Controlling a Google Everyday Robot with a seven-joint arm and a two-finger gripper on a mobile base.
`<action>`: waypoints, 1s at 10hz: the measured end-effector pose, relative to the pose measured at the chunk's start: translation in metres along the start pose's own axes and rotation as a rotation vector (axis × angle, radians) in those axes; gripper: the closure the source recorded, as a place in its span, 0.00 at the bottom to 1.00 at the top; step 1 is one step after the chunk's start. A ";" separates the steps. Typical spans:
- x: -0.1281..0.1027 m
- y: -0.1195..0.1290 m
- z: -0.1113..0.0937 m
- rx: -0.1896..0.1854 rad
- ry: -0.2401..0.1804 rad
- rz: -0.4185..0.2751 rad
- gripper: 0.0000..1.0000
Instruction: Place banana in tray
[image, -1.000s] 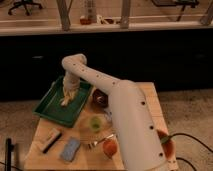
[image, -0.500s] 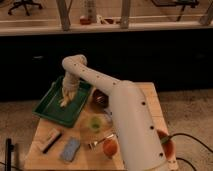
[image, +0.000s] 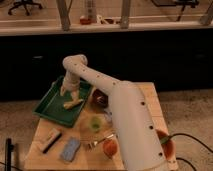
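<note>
The dark green tray (image: 50, 107) sits at the table's far left corner. The pale yellow-tan banana (image: 73, 103) lies on the tray's floor near its right rim. My gripper (image: 68, 93) hangs over the tray just above and slightly left of the banana. Its fingers are spread apart and hold nothing. The white arm (image: 125, 115) runs from the lower right up across the table to the tray.
On the wooden table are a wooden-handled brush (image: 50, 140), a blue sponge (image: 70, 149), a green cup (image: 95, 123), a fork (image: 97, 142), a round orange fruit (image: 110, 147), an orange-red bowl (image: 166, 144) and a dark bowl (image: 99, 97) beside the tray.
The banana was at the fingertips; now it lies free on the tray floor, and the gripper has lifted slightly off it.
</note>
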 end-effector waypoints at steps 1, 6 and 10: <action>0.000 0.000 0.000 0.002 -0.002 0.000 0.20; 0.002 0.002 -0.003 -0.003 -0.009 0.005 0.20; 0.003 0.004 -0.003 -0.009 -0.009 0.007 0.20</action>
